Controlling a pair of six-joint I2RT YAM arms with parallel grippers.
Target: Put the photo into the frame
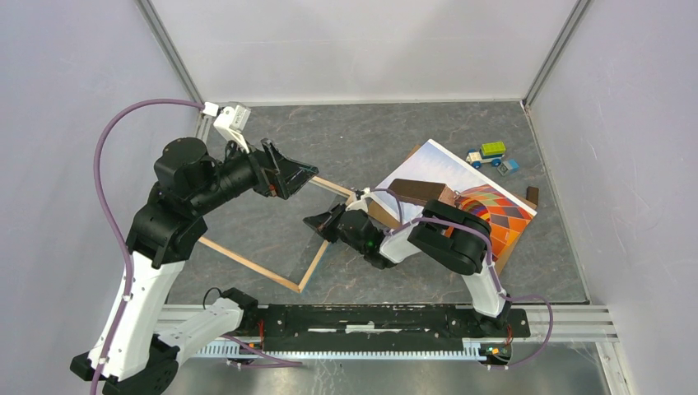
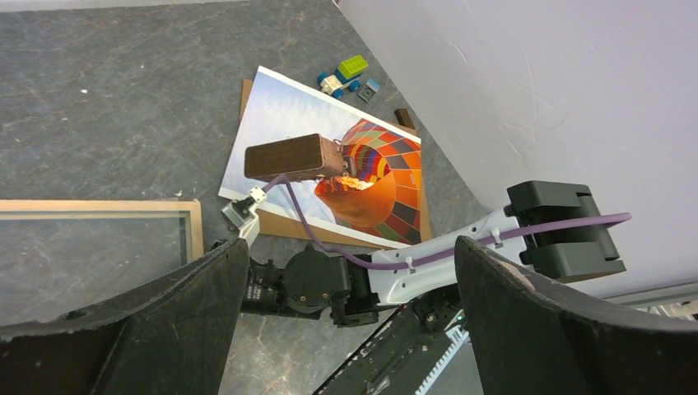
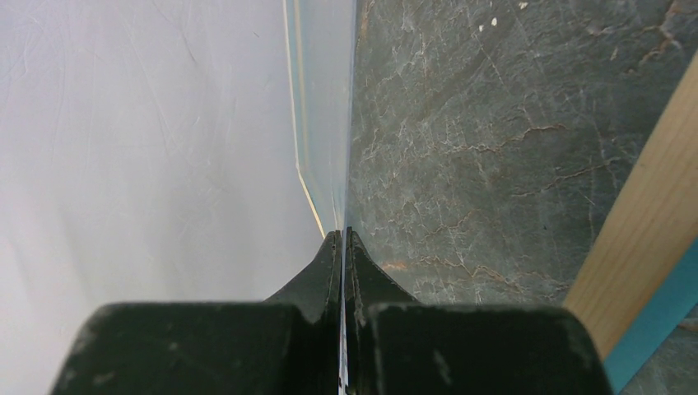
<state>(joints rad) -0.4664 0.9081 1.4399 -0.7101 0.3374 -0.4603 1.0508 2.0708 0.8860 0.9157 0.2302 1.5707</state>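
Observation:
The photo, a hot-air balloon print, lies face up at the right on a brown backing board; it also shows in the left wrist view. A brown block rests on it. The frame lies back up, with its wood rim and blue edge showing. My right gripper is by the frame's right rim, shut on a thin clear pane seen edge-on. My left gripper is open and empty above the frame's far side.
A toy truck and a small blue piece lie at the back right near the wall. A small dark brown piece lies by the photo's right corner. White walls enclose the grey table on three sides.

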